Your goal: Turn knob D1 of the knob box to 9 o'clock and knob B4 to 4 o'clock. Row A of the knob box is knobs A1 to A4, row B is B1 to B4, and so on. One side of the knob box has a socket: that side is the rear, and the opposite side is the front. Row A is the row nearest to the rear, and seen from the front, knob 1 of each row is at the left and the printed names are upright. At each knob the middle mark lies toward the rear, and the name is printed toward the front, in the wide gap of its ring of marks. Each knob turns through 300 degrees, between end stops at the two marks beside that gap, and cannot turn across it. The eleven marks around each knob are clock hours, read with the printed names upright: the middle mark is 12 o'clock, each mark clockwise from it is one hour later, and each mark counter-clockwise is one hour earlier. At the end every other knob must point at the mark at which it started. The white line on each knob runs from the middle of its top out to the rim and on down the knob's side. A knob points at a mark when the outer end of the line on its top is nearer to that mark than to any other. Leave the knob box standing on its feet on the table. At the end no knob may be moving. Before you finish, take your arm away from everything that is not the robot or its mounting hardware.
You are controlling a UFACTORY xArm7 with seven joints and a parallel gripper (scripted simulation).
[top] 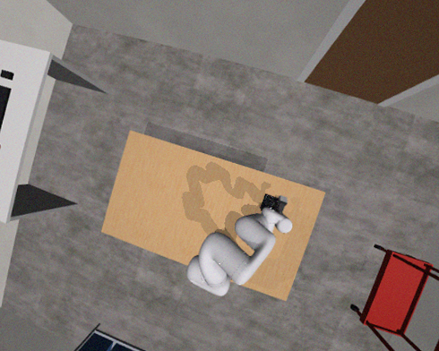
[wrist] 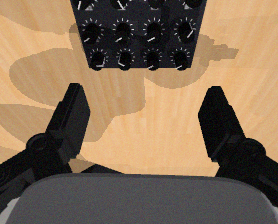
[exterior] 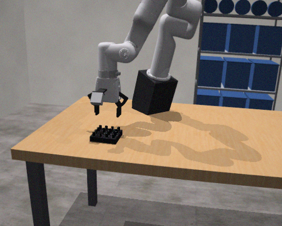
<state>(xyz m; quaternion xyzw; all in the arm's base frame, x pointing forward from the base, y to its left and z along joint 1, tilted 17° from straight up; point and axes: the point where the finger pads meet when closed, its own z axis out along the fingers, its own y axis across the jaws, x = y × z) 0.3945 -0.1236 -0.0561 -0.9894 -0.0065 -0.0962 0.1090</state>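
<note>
Now the gripper (exterior: 107,111) is hanging spread and empty above the box (exterior: 106,135), risking bumping neighbouring knobs (wrist: 123,30), they're sitting so tight.

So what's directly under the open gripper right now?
Under the gripper, fingers wide apart and holding nothing, the exterior view shows the knob box on the table. The wrist view shows bare wood between the fingers, the box ahead, its farthest rows cut off.

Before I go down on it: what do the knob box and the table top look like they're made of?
Knob box: looks like matte black plastic, with no glints; white painted marks and lines show in the wrist view. Table top: light wood or wood-look laminate, with visible grain streaks and a satin, low-sheen surface; which of the two cannot be told.
</note>
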